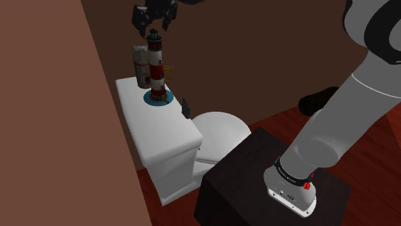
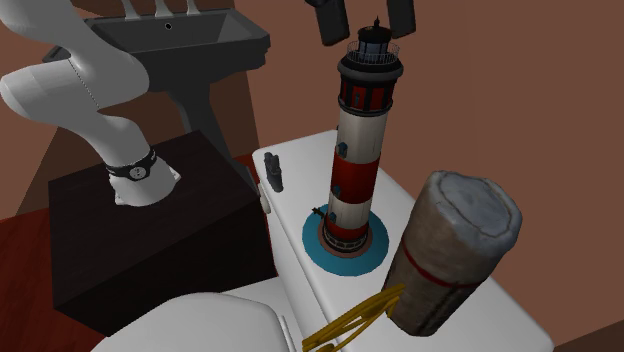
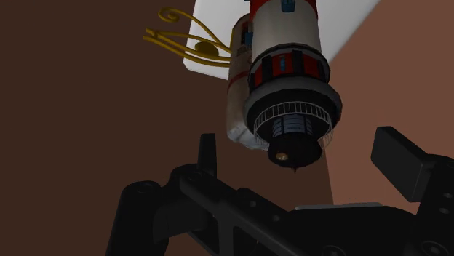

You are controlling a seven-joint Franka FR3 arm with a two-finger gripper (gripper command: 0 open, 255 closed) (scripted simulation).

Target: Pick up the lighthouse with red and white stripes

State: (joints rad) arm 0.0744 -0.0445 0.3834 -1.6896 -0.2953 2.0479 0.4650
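Observation:
The lighthouse (image 1: 156,65) has red and white stripes, a black lantern top and a blue round base, and stands upright on the white toilet tank lid (image 1: 157,122). From the second exterior view the lighthouse (image 2: 358,150) rises tall on the lid (image 2: 300,190). My black gripper (image 1: 154,22) hangs just above its tip, open, with nothing between the fingers. Both fingers (image 2: 327,18) straddle the lantern top from above without touching it. The wrist view looks down onto the lighthouse (image 3: 289,80), and the gripper (image 3: 302,164) fingers stand wide apart.
A pale cylindrical container (image 2: 450,250) with a red band stands beside the lighthouse, with a yellow wire object (image 2: 350,322) by it. A small dark object (image 1: 186,108) sits at the lid's edge. A brown wall (image 1: 58,109) runs behind the tank. The black stand (image 1: 270,180) is close by.

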